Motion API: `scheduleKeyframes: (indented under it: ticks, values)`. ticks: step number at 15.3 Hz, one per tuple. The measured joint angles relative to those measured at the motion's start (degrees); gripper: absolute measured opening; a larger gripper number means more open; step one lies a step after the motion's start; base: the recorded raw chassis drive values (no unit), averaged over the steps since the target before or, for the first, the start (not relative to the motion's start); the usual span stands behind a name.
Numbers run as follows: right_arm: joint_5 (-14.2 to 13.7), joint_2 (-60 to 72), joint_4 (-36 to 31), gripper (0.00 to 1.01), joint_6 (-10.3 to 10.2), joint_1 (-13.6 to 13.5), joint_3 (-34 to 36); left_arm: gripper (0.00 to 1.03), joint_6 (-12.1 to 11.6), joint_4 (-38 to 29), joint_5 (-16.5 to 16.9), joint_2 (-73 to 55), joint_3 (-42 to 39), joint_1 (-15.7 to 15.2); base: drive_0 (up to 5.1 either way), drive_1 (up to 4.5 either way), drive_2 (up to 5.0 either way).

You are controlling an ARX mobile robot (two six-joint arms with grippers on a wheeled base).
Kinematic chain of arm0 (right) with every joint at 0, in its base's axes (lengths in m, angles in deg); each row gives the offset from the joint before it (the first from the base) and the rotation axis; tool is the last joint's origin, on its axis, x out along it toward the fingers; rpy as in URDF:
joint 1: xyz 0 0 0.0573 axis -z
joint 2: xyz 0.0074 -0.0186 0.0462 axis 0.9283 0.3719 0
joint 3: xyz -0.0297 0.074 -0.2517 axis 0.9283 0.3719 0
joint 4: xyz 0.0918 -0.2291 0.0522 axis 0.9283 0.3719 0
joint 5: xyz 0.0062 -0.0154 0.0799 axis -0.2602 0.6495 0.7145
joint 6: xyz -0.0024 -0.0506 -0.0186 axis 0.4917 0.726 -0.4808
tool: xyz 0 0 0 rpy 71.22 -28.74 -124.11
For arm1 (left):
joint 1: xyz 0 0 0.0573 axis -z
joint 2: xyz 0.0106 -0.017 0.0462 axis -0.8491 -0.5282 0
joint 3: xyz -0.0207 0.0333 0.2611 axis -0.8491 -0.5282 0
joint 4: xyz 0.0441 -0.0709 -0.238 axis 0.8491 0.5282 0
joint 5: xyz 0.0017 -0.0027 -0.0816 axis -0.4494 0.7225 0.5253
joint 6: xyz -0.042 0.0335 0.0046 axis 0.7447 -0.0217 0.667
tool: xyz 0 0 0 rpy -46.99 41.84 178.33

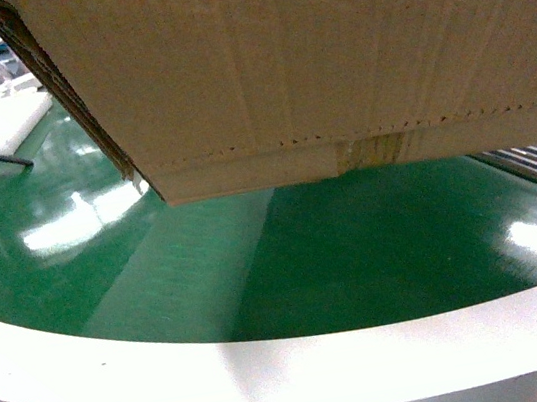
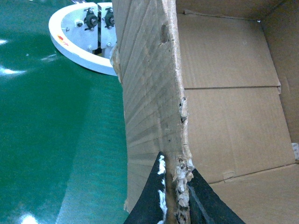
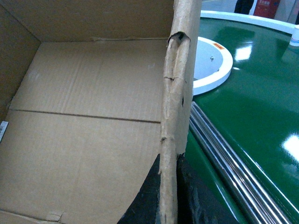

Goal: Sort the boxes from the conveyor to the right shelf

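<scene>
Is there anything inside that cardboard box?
No: the left wrist view looks into the open cardboard box and shows only its bare brown floor and flaps.

We stand in a warehouse sorting hall.
A curved green conveyor (image 1: 357, 248) and steel rails (image 3: 233, 163) surround us.

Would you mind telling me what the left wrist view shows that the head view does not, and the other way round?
Only the left wrist view shows the left gripper pinching the ragged top edge of the box wall, one finger on each side, and the box's bare inside floor. Only the head view shows the box's outer face with its perforated line and taped seam, the conveyor's white near rim and steel rails at right. Both show the same cardboard box over the green belt.
</scene>
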Motion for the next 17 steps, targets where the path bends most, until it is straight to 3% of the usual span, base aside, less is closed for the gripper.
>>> scheduleKeyframes:
  ticks: [3,7,17]
  values:
    - [0.02,0.02,0.04,0.04,-0.02,0.07,0.0,0.03,-0.07,-0.17,0.0,-0.09,0.0,0.02,-3.1,-1.4,4.7]
    - [0.04,0.0,0.15,0.04,0.0,0.13,0.09,0.03,-0.15,0.04,-0.02,-0.2,0.0,0.0,-0.1,-4.22,4.1]
    - [0.13,0.0,0.0,0.04,0.02,0.09,0.09,0.03,-0.15,0.0,-0.11,-0.2,0.0,-0.02,-2.0,-6.3,2.2]
